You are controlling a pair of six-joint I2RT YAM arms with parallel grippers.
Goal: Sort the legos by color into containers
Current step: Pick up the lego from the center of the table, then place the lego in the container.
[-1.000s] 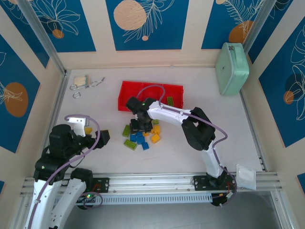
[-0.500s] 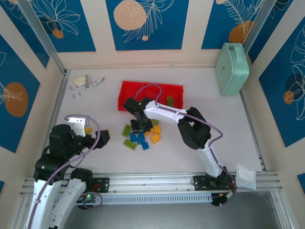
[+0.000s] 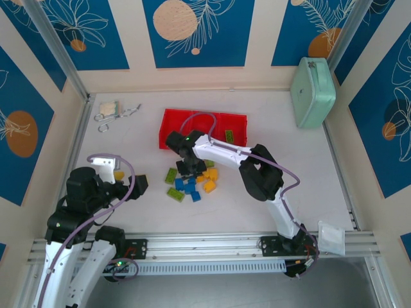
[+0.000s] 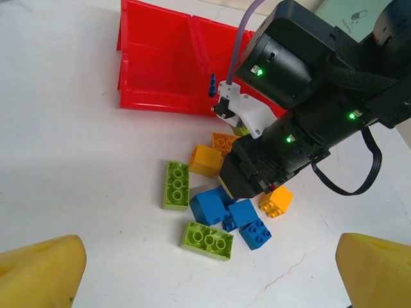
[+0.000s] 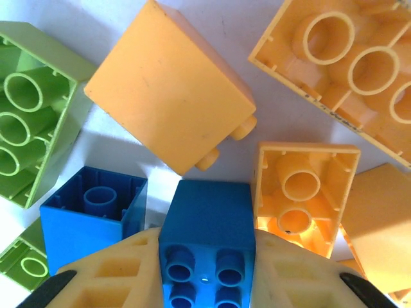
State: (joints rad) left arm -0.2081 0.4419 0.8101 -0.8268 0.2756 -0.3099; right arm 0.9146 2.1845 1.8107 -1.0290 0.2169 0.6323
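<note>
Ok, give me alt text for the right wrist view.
A blue brick is gripped between the right gripper's yellow fingers, close over orange bricks, green bricks and another blue one on the white table.

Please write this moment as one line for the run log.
right gripper: shut on blue lego at lego pile | left gripper: open, empty

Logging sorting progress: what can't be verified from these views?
Top view: right arm covers part of the tray; contents there hidden.
Left wrist view: that arm hides the tray's right end.
Right wrist view: bottom edge cuts off the blue brick in the right hand.
</note>
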